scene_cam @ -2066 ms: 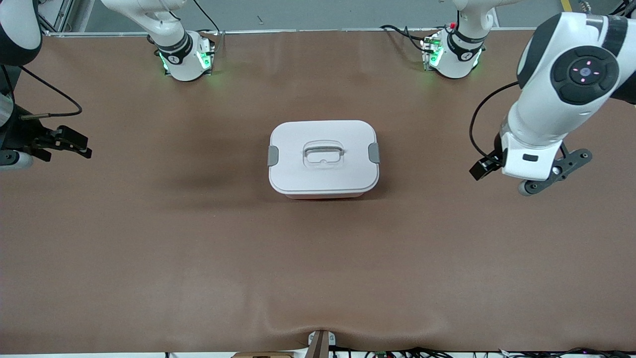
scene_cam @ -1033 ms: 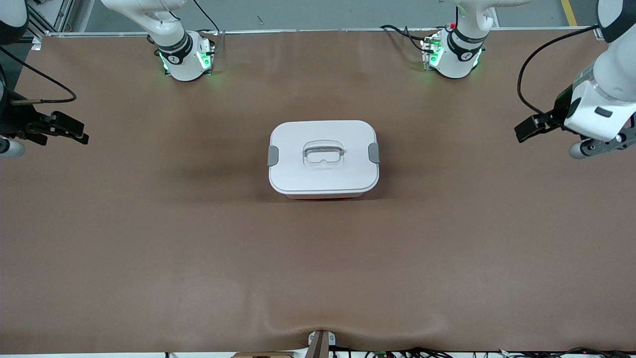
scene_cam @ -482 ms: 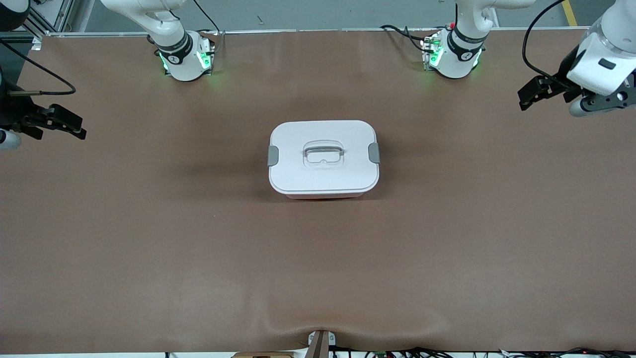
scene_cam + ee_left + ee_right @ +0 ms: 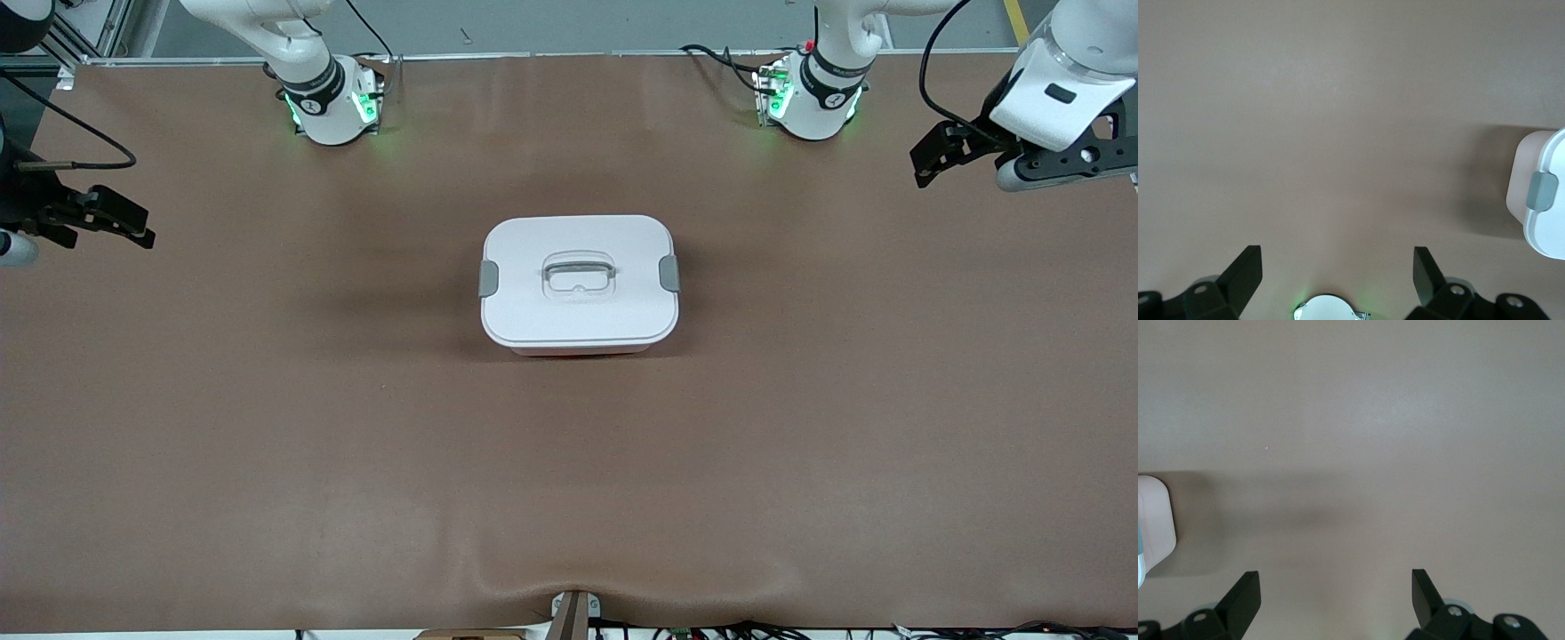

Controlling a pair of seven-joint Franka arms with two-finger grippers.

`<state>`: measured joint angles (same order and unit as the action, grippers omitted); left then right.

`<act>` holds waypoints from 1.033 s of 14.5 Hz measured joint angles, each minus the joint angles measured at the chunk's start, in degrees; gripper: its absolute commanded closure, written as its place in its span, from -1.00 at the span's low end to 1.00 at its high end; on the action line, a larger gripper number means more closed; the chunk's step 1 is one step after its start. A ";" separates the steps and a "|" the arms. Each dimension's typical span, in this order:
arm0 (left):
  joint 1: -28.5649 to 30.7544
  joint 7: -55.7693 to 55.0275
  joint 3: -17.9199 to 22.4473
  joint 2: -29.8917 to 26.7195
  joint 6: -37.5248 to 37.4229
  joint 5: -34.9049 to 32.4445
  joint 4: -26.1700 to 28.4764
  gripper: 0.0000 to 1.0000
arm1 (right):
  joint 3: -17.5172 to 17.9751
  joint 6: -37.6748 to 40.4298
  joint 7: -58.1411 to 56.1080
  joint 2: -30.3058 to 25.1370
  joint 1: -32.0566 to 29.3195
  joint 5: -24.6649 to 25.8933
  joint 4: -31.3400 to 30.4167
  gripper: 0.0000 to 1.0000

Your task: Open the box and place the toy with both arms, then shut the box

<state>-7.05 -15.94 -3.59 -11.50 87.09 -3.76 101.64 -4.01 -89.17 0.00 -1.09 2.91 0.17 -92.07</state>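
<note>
- Judging from how things lie, we are at the very end: the box [image 4: 579, 283] sits shut in the middle of the desk [image 4: 267, 444], its white lid [image 4: 578, 307] on and both grey clips [image 4: 488, 278] at its ends.
- We see no toy anywhere on the desk; it may be inside, but the lid hides that.
- Our left gripper [image 4: 933, 151] hangs over the desk's edge at the left arm's end, jaws spread wide and holding nothing.
- Our right gripper [image 4: 116, 218] hangs over the edge at the right arm's end, jaws equally wide and empty.
- We judge nothing is left except parking both arms.
</note>
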 measured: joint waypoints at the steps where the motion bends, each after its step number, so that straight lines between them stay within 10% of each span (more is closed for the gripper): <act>1: 0.02 0.18 0.00 0.00 0.02 0.00 -0.36 -1.00 | 0.00 0.00 0.00 0.00 0.00 0.00 0.00 -1.00; 15: 0.58 8.60 0.26 1.10 -0.03 2.04 -2.56 -1.00 | -0.02 0.05 0.10 0.00 0.00 0.01 -0.03 -1.00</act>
<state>-6.47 -7.34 -3.32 -10.41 87.05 -1.72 99.08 -4.04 -89.11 0.10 -1.09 2.91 0.18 -92.10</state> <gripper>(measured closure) 0.000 0.000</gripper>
